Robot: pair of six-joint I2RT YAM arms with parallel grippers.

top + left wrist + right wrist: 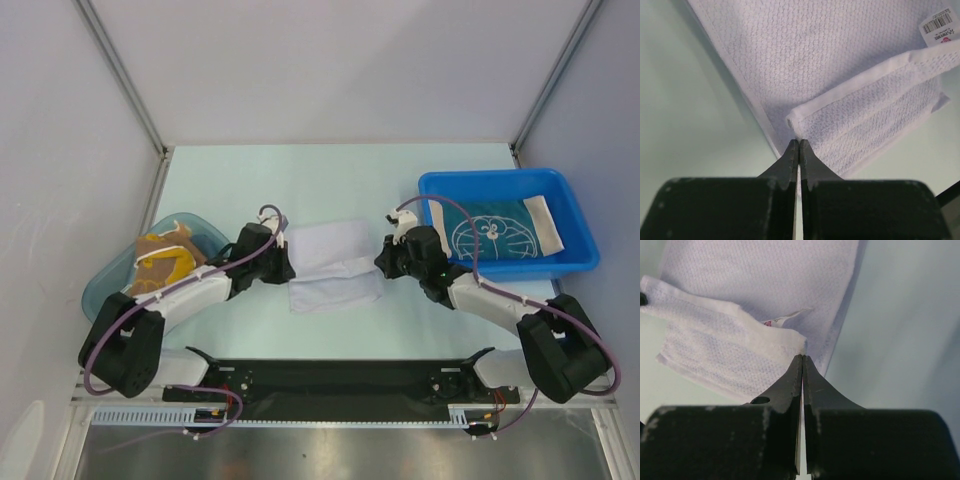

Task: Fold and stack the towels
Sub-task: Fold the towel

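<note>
A white towel (335, 250) lies in the middle of the table, with one edge lifted and doubled over itself. My left gripper (291, 268) is at its left side. In the left wrist view the left gripper (799, 142) is shut on a corner of the raised flap of the white towel (840, 60). My right gripper (381, 262) is at the towel's right side. The right wrist view shows the right gripper (802, 358) shut on the other corner of the flap, above the white towel (765, 280). A teal-blue towel (495, 235) lies flat in the blue bin.
The blue bin (500, 178) stands at the right. A translucent teal tub (100, 285) at the left holds a crumpled orange towel (165, 265). A barcode label (937, 24) shows beside the white towel's raised flap. White walls enclose the table at the back and sides.
</note>
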